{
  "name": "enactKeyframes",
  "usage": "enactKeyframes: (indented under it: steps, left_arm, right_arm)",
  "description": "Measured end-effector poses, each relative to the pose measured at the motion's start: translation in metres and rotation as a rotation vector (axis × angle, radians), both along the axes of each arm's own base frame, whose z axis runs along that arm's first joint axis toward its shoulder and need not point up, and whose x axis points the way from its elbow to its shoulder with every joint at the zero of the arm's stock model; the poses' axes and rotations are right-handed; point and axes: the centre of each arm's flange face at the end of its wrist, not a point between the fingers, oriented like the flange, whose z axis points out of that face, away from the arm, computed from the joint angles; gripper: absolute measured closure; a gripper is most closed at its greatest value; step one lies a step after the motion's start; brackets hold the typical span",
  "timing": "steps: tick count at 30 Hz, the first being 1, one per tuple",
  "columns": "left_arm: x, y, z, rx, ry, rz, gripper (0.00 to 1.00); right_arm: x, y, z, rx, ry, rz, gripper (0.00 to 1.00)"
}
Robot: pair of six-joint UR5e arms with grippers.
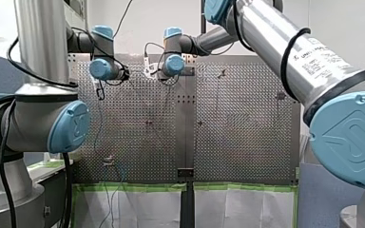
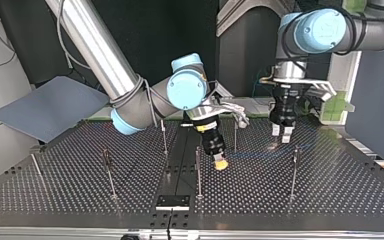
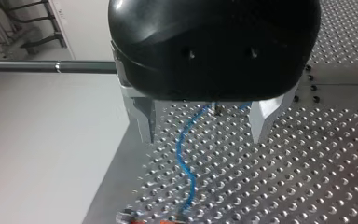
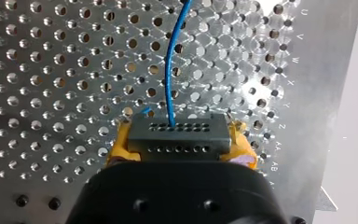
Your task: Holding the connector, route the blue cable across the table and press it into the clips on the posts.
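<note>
My right end effector [image 2: 221,164], at the centre of the top view, clamps the connector [image 4: 177,133], which is probably light and rigid. The thin, floppy-looking blue cable [image 3: 181,149] runs under my left end effector [image 3: 205,133], whose fingers are apart. Best held by the connector.

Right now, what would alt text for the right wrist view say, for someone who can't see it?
My right arm's yellow-padded fingers clamp a grey rectangular connector with two rows of small holes. A thin blue cable runs from it, ahead across the perforated metal table.
</note>
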Motion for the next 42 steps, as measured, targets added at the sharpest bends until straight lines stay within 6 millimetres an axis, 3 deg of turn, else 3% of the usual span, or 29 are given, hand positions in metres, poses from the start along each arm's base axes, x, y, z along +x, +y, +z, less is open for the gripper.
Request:
enactKeyframes:
  steps: [10, 19, 27, 37, 38, 39, 41, 42]
  left_arm:
    - [0.018, -0.006, 0.006, -0.012, -0.035, -0.019, 0.00]
    - [0.038, -0.011, -0.001, -0.011, -0.020, -0.018, 0.00]
    - [0.055, -0.011, 0.013, -0.018, -0.060, 0.012, 0.00]
    - [0.076, -0.014, 0.000, -0.020, -0.050, 0.019, 0.00]
    - [0.077, -0.013, 0.000, -0.020, -0.050, 0.023, 0.16]
    - [0.077, -0.013, 0.000, -0.021, -0.050, 0.027, 0.16]
    - [0.078, -0.012, 0.000, -0.023, -0.050, 0.033, 0.44]
    - [0.077, -0.012, 0.000, -0.023, -0.050, 0.034, 0.44]
  right_arm:
    - [0.001, -0.001, 0.006, -0.008, -0.011, 0.001, 1.00]
    - [0.002, 0.000, 0.006, -0.007, -0.010, 0.002, 1.00]
    - [0.003, 0.001, 0.005, -0.005, -0.009, 0.003, 1.00]
    - [0.004, 0.002, 0.003, -0.002, -0.009, 0.004, 1.00]
    - [0.004, 0.002, 0.003, -0.002, -0.008, 0.004, 1.00]
    - [0.004, 0.002, 0.003, -0.002, -0.008, 0.004, 1.00]
    - [0.004, 0.003, 0.003, -0.001, -0.008, 0.006, 1.00]
    - [0.004, 0.003, 0.003, -0.001, -0.008, 0.006, 1.00]
